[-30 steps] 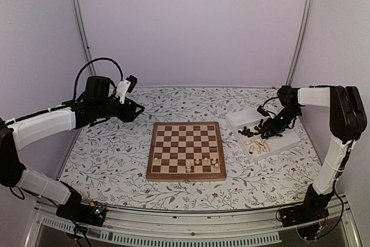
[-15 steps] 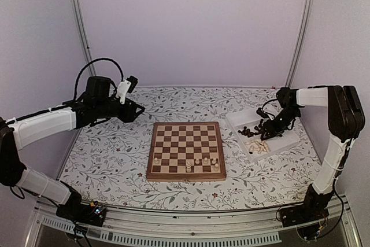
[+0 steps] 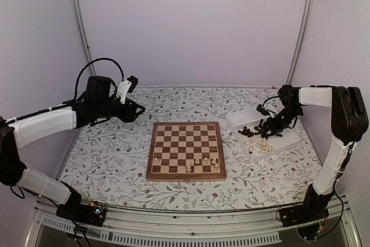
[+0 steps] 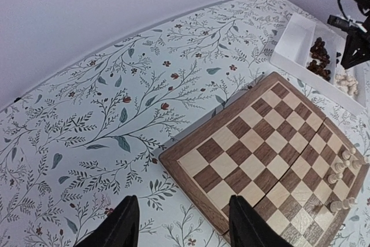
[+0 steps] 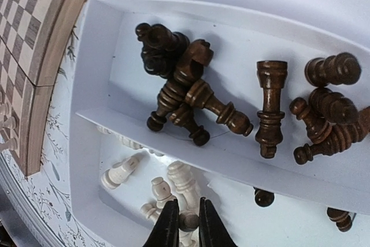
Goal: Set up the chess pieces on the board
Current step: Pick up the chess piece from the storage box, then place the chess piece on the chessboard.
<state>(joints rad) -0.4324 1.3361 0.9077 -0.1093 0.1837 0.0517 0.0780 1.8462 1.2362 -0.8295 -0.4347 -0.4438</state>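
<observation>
Here, setting: a white table covering printed with leafy sprigs (image 3: 110, 154), with both arms reaching in from the near edge.
Board: the square wooden chessboard with dark brown and cream checks (image 3: 185, 150) lies flat at mid-table. It has a mid-brown border, and its fold seam shows in the left wrist view.
On the board: small cream wooden chessmen (image 3: 202, 162) stand upright on the two nearest rows, most of them toward the right side. One stands apart nearer the left edge. They are too small to count or to name by type.
Tray: a white partitioned plastic tray (image 3: 236, 118) sits just right of the board, turned at an angle to it.
Middle compartment: dark brown chessmen (image 5: 185, 85) lie tumbled on their sides. Several are heaped against each other and a few lie singly.
Near compartment: loose cream chessmen (image 5: 118, 173) lie on their sides on the tray floor.
Right arm: the right gripper (image 5: 188, 232) is down inside the cream compartment. Its two dark fingers are drawn in on a single cream chessman (image 5: 188, 220), one finger touching each side of it. The other pale pieces lie just beside it.
Left arm: the left gripper (image 4: 184, 227) hangs above the printed covering, off the far left corner of the board and well apart from it. Its fingers are spread, with nothing between them.
</observation>
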